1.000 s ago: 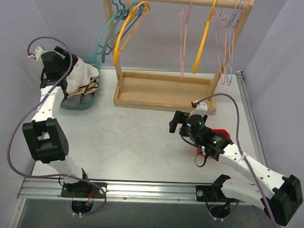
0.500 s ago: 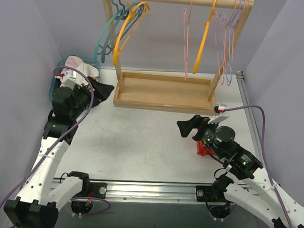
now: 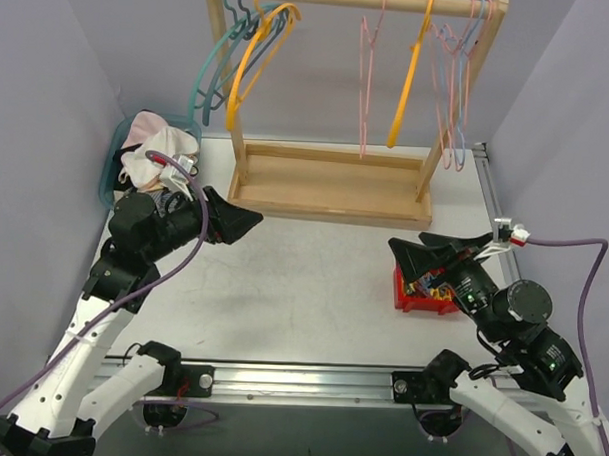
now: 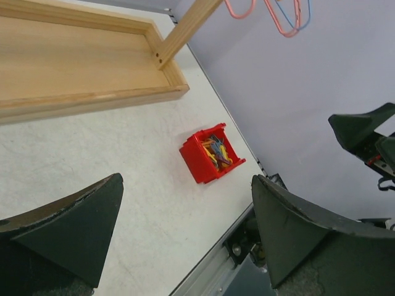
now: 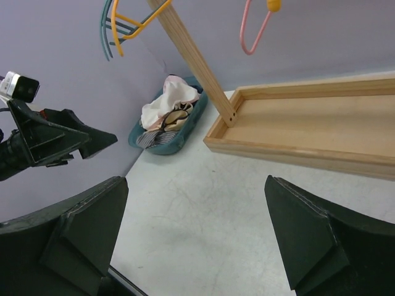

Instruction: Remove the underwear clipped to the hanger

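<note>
**Desk:** What is different from a second ago?

**Me:** Both arms are pulled in over the table. A second ago my left arm was stretched out to the teal basket in the far left corner. Now it is folded back short of it, and the right arm has drawn back toward its base. The wooden rack has not moved.

**Desk:** Anything in hand?

**Me:** No. The left end effector is spread wide with nothing between its fingers, and it is clear of the basket. The right end effector is just as wide and bare, near the red bin of clips.

**Desk:** And the garments?

**Me:** The hangers I can see on the rail carry nothing. Pale underwear lies heaped in the basket, and I can pick out a dark striped piece under it. I judge the job finished, with the arms heading home.
</note>
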{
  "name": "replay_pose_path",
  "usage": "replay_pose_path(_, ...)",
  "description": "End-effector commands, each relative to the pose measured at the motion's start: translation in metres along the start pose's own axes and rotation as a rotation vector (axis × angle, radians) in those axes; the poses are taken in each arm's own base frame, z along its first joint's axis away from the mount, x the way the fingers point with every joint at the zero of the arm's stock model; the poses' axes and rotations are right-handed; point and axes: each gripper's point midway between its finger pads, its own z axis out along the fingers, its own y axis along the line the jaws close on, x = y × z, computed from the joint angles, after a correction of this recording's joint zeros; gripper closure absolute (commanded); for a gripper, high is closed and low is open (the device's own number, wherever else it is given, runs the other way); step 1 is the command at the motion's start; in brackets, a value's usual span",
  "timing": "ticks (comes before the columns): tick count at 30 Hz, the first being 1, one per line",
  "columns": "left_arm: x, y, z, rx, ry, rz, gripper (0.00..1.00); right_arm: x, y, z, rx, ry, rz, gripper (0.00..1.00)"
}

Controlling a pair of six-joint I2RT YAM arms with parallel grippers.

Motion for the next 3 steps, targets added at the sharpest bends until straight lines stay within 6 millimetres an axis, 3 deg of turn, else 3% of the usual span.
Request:
replay_pose_path(1, 0.0108, -0.0163, -0.0078, 0.067, 0.051, 0.044, 0.06, -0.0166, 0.0064, -0.0090, -0.021, -0.031, -0.026, 0.00)
replay_pose_path(3, 0.0180, -0.0183, -0.0100, 0.067, 0.074, 0.059, 0.06, -0.0233, 0.0041, -0.0138, -0.009, -0.056, -0.024, 0.00)
